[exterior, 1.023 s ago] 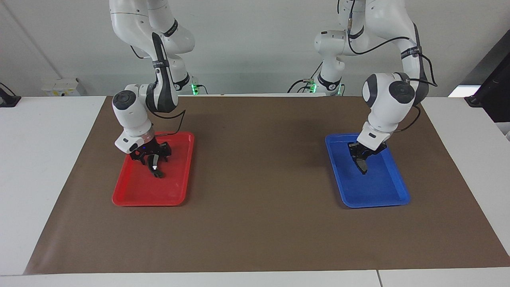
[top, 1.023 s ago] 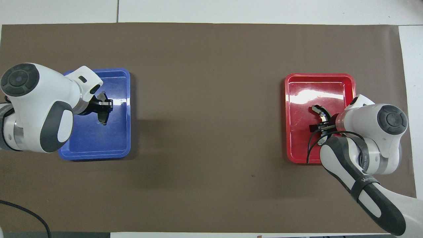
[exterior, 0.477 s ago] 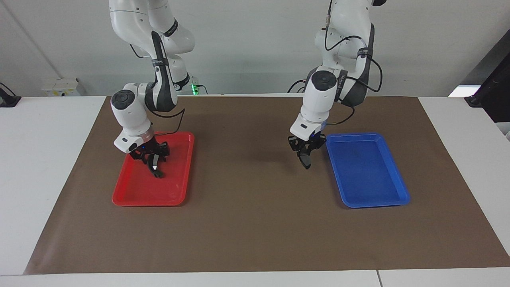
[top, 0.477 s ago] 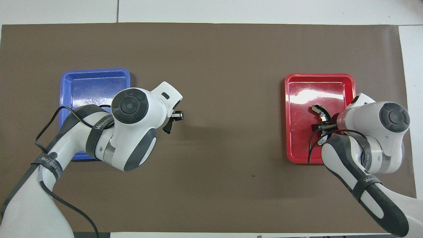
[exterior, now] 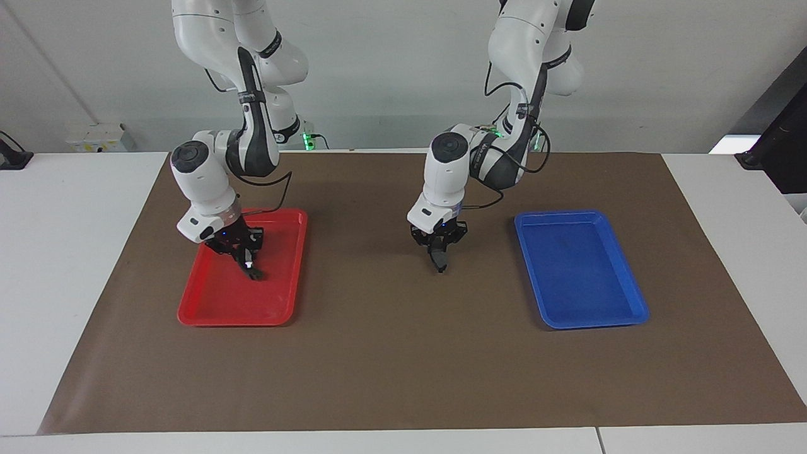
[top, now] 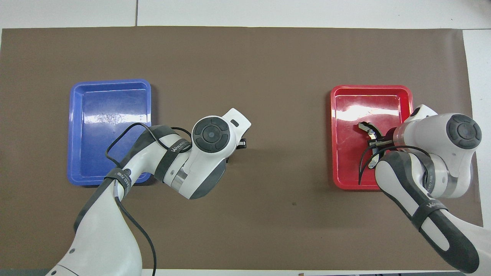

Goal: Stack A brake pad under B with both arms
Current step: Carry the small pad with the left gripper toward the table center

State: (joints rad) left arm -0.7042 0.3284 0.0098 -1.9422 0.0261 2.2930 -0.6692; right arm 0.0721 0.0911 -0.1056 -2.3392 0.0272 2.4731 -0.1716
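The A brake pad (exterior: pixel 440 265), a small dark piece, hangs just above the brown mat (exterior: pixel 403 366) between the two trays, with my left gripper (exterior: pixel 438 253) shut on it. In the overhead view the left wrist hides the pad, and only a bit of the left gripper (top: pixel 240 143) shows. B (exterior: pixel 255 275) is a curved dark piece with a silver end (top: pixel 364 125). It lies in the red tray (exterior: pixel 233 320), and my right gripper (exterior: pixel 248 263) is down on it with its fingertips closed around it (top: pixel 374 140).
The blue tray (exterior: pixel 592 321) stands empty toward the left arm's end of the mat (top: pixel 109 82). The red tray (top: pixel 370 89) holds nothing but B. White tabletop surrounds the mat.
My left arm has carried the pad out of the blue tray to over the middle of the mat. My right gripper, open over B a second ago, has shut on it.
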